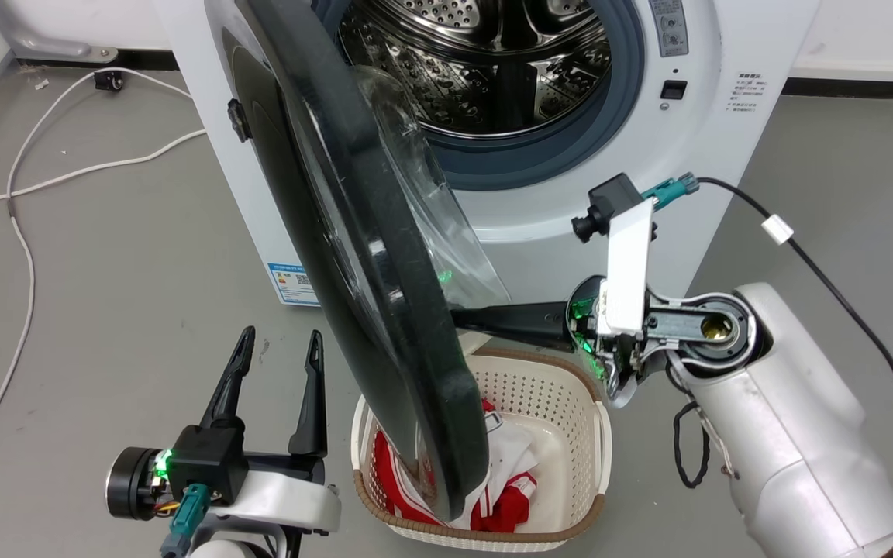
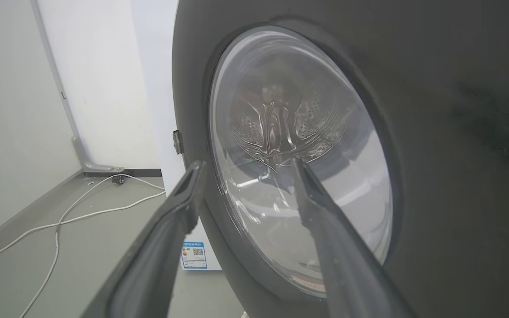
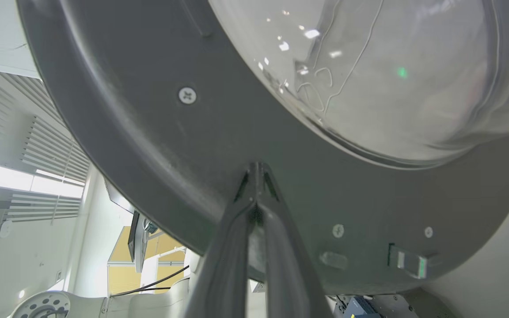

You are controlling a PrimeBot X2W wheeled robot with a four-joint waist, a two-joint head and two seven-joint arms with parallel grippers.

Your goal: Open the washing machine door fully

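Black washing machine door (image 1: 353, 232) half-open | left hand (image 1: 281, 335) released | wrist view: right hand (image 3: 256, 170) clenched, touching door

So the washing machine door (image 1: 369, 256) is swung out roughly halfway from the washing machine (image 1: 725, 132), edge-on to the camera, with the steel drum (image 1: 477, 70) wide open behind it. The right gripper (image 1: 493, 319) lies level, its fingers looking like one dark wedge reaching left to the door's inner side, tips hidden behind the rim. The left gripper (image 1: 281, 335) sits low left on the door's outer side, fingers spread and pointing up, and a basket (image 1: 563, 372) of red-and-white clothes (image 1: 508, 496) stands under the door.
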